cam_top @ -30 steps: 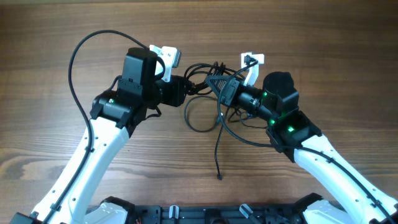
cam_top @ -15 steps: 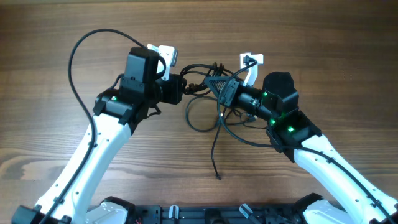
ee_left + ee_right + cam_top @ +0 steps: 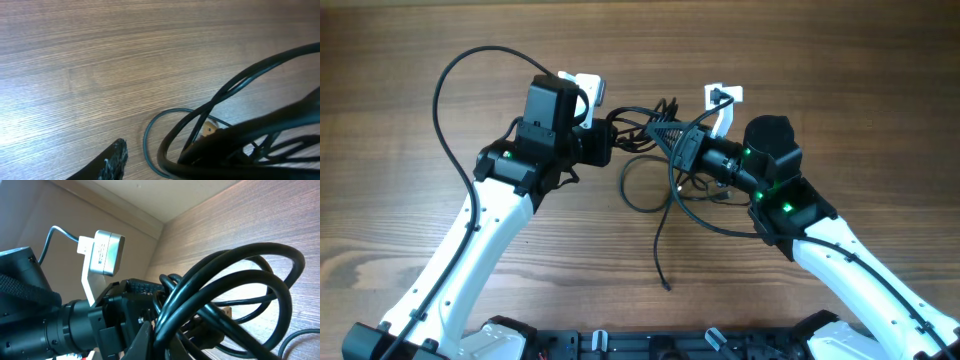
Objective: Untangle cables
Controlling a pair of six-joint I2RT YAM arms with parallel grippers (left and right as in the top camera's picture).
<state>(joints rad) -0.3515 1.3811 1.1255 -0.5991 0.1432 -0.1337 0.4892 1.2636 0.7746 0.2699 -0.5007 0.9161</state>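
The cables (image 3: 648, 122) are a knot of thin black cords held above the table between my two grippers. One loop (image 3: 642, 190) lies on the wood, and a loose end hangs down to a plug tip (image 3: 667, 288). My right gripper (image 3: 672, 138) is shut on the bundle; in the right wrist view its finger (image 3: 146, 336) presses on the looped cords (image 3: 225, 290). My left gripper (image 3: 608, 140) is at the knot's left side. In the left wrist view one fingertip (image 3: 114, 159) shows apart from the cords (image 3: 220, 135), with a gap between; the other finger is hidden.
The thicker arm cable (image 3: 450, 90) arcs over the table at the left. Both white wrist cameras (image 3: 585, 88) (image 3: 723, 100) stand close above the knot. The wooden table (image 3: 840, 80) spreads around both arms.
My left arm has shifted a little left and down. The hanging loose end has swung slightly left. The right arm has not moved.
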